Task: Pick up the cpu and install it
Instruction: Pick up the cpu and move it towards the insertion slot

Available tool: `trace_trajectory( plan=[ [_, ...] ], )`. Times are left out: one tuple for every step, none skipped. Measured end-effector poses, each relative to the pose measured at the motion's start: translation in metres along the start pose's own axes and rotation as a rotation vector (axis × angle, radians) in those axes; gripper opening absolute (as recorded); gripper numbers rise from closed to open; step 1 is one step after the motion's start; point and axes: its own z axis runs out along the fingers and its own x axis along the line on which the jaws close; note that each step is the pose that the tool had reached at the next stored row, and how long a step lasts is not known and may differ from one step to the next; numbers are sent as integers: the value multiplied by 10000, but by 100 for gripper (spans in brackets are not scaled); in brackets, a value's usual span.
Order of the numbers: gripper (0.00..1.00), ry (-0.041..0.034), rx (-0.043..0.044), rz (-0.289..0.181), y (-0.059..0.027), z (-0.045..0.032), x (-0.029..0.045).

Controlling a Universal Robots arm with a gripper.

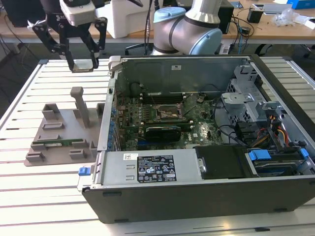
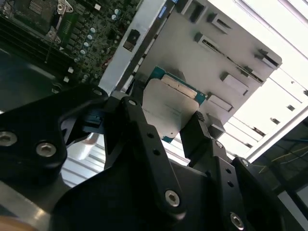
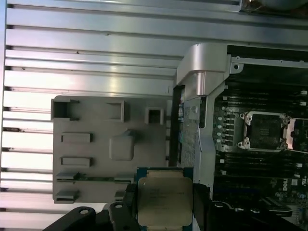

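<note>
Exterior view, risk: I judge the hold itself to be the weak point. The small flat square cpu with a silvery metal top (image 1: 83,66) hangs high over the pale slatted metal worktop (image 1: 29,98), gripped by its edges alone. A slip would drop it onto the slats or the grey moulded parts tray (image 1: 59,135).
Exterior view, fingers: my black fingers (image 1: 72,61) are closed partway and pinch the cpu between their tips, near the far corner of the open dark computer case (image 1: 197,196), toward the exterior view's left.
Exterior view, socket: the black rectangular socket frame with metal bracket (image 1: 170,114) sits on the green board inside the case, well apart from the cpu.
Second wrist view, risk: the cpu (image 2: 171,108) looks tilted against the tray below, though that may only be the camera's angle. A skewed chip could bend socket pins, I reckon.
Second wrist view, fingers: my fingers (image 2: 144,134) press two opposite edges of the cpu, with nothing else between them.
First wrist view, risk: the case's silver side wall (image 3: 199,72) stands between cpu and socket. Carried low, the chip could clip it.
First wrist view, fingers: they clamp the cpu (image 3: 164,199) above the tray's (image 3: 96,144) edge. The socket (image 3: 264,131) appears empty.
</note>
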Motion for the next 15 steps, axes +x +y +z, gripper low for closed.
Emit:
trace_trajectory(
  plan=[
    [55,1,14,0,3,7,-47],
    [55,2,23,-1,5,12,-75],
    [55,3,33,-2,9,17,-100],
    [55,4,45,-1,19,31,-137],
    [55,5,51,-1,29,43,-160],
    [55,9,59,-1,44,59,-186],
    [55,13,66,0,62,76,-210],
    [55,18,76,0,92,103,-252],
    [55,24,84,-4,116,125,-295],
    [55,26,89,-3,130,141,-329],
    [55,27,97,-2,135,156,-379],
    [55,29,102,-2,133,163,-411],
    [55,28,105,-4,131,169,-448],
    [55,28,106,-3,129,176,-488],
    [55,28,110,-3,128,184,-531]
  ],
)
